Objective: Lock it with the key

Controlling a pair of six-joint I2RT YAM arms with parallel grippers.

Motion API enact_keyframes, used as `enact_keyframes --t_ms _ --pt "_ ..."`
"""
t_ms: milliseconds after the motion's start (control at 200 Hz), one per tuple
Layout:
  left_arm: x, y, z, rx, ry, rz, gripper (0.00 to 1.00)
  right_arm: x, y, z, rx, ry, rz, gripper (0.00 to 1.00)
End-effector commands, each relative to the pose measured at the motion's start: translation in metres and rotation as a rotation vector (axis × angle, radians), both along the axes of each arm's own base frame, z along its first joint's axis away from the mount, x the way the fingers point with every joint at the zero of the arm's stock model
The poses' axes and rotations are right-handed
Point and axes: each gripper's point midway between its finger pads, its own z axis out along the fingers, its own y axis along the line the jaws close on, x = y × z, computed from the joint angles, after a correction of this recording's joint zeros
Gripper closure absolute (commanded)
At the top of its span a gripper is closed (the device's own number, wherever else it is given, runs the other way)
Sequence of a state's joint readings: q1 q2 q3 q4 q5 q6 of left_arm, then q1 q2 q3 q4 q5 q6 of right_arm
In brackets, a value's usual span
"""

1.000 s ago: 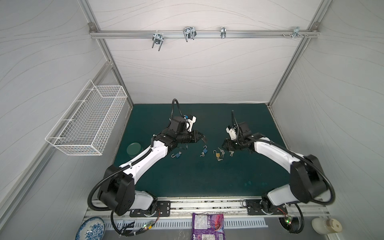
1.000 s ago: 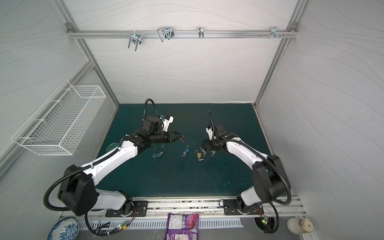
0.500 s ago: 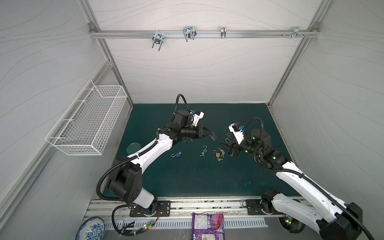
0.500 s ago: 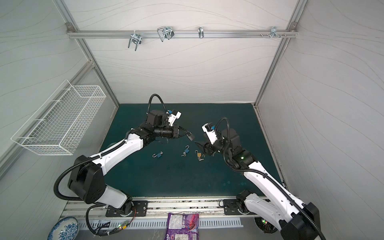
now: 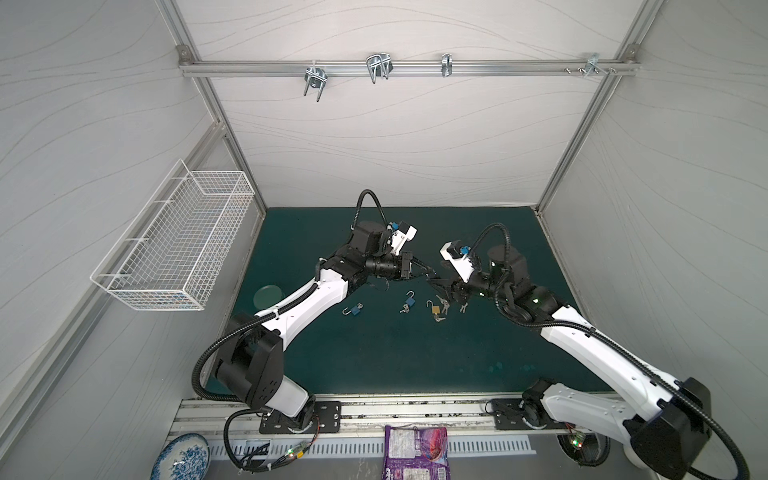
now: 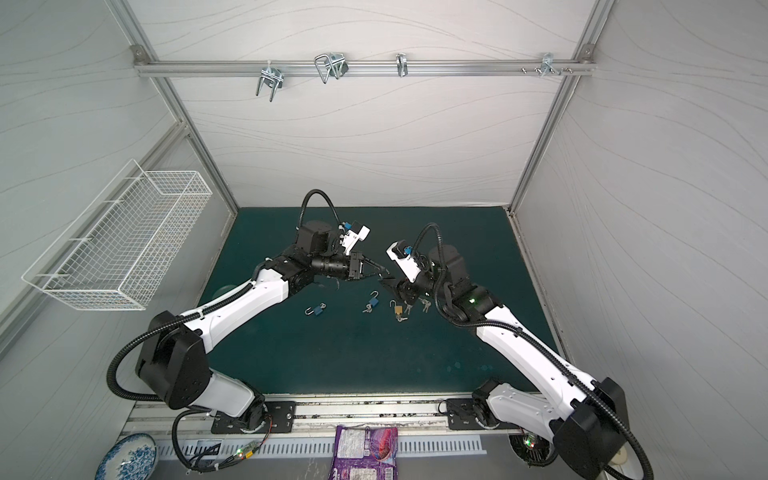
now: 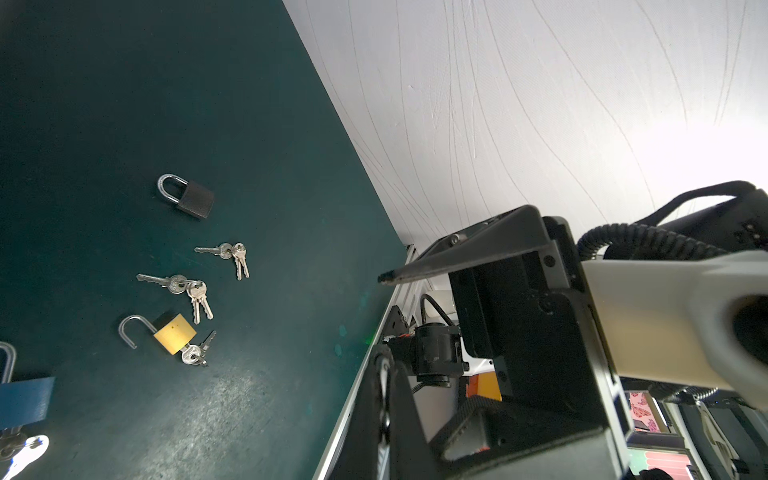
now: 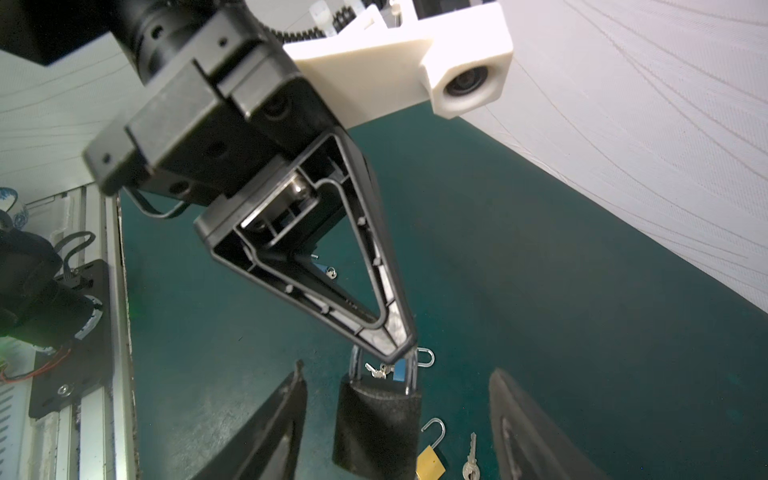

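Note:
A black padlock (image 8: 376, 424) hangs above the green mat (image 5: 374, 353) by its steel shackle. My left gripper (image 8: 401, 351) is shut on the top of that shackle. My right gripper (image 8: 399, 370) is open, with one finger (image 8: 282, 415) on each side of the padlock body and clear of it. In both top views the two grippers meet tip to tip, left (image 5: 430, 274) and right (image 5: 440, 284), over the mat's middle. Key bunches (image 7: 187, 286) (image 7: 232, 253) lie loose on the mat. One key (image 7: 193, 355) sits in a gold padlock (image 7: 174, 332) with an open shackle.
A second black padlock (image 7: 193, 199), shackle shut, lies beyond the keys. Two blue padlocks (image 5: 353, 311) (image 5: 409, 299) lie open on the mat. A wire basket (image 5: 174, 237) hangs on the left wall. The white back wall stands close behind.
My right arm has lifted off the mat by the keys and swung its open gripper up to the left one. My left gripper moved right, still shut.

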State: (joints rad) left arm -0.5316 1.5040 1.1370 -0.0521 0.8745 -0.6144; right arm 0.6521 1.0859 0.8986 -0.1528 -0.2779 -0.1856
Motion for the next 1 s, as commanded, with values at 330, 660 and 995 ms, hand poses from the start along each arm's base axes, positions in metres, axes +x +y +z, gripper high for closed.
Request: enact_keyframes --t_ms 330,660,995 --pt "-0.003 -0.005 0.045 -0.085 -0.102 -0.035 1.00 0.000 0.005 -0.004 -0.048 0.008 0.028 0.53" --pt "-0.003 -0.006 0.048 -0.094 -0.096 -0.038 1.00 0.002 0.004 -0.007 -0.057 0.018 0.012 0.66" --pt "0.004 0.008 0.086 -0.081 -0.258 0.078 0.61 -0.015 -0.003 0.012 0.044 0.112 -0.027 1.00"
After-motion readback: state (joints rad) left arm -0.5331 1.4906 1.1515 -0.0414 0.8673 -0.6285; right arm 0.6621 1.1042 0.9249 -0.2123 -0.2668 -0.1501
